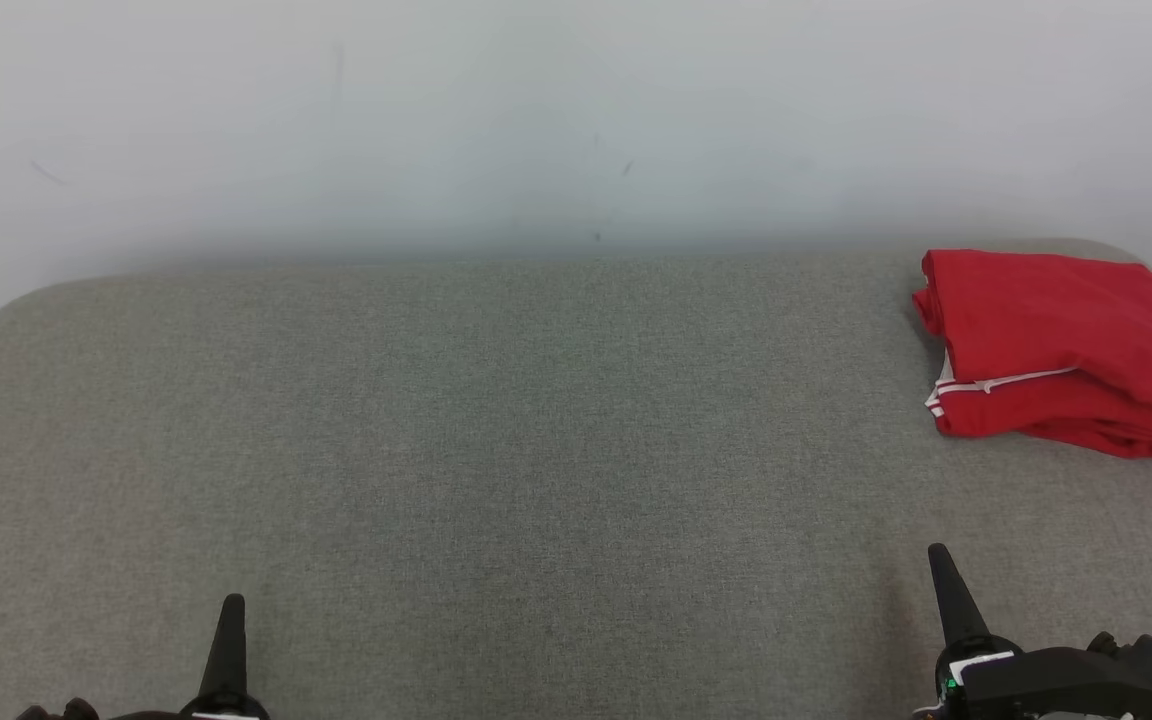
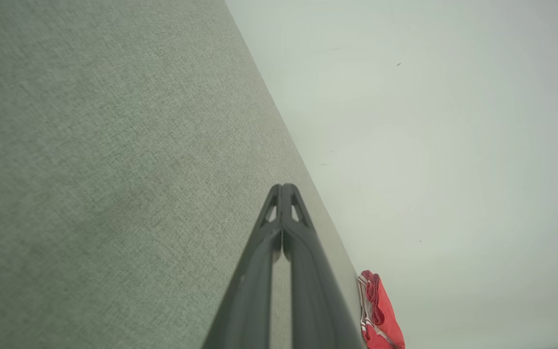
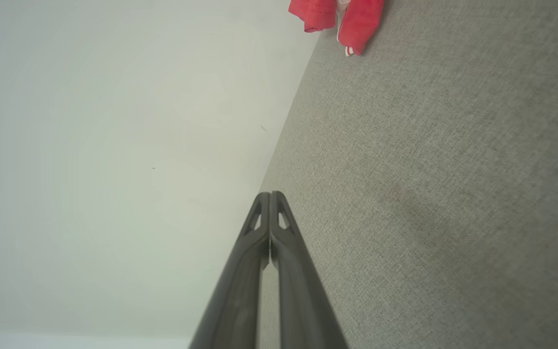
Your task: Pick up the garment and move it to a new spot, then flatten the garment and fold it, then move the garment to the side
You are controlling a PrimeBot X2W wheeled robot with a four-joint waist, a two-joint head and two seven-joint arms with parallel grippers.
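A red garment (image 1: 1061,350) with white trim lies folded in a compact stack at the far right corner of the grey fabric surface (image 1: 536,450). The left wrist view catches the garment (image 2: 380,315) at its lower right, and the right wrist view has the garment (image 3: 342,17) at its top edge. My left gripper (image 1: 232,605) hovers at the lower left, far from the cloth, its tips pressed together (image 2: 283,186) and holding nothing. My right gripper (image 1: 937,555) stands at the lower right, below the garment and apart from it, also shut and empty (image 3: 270,195).
A plain white wall (image 1: 576,120) rises directly behind the grey surface. The surface has rounded far corners, and its right edge runs just beside the garment. Bare grey fabric spreads across the middle and left.
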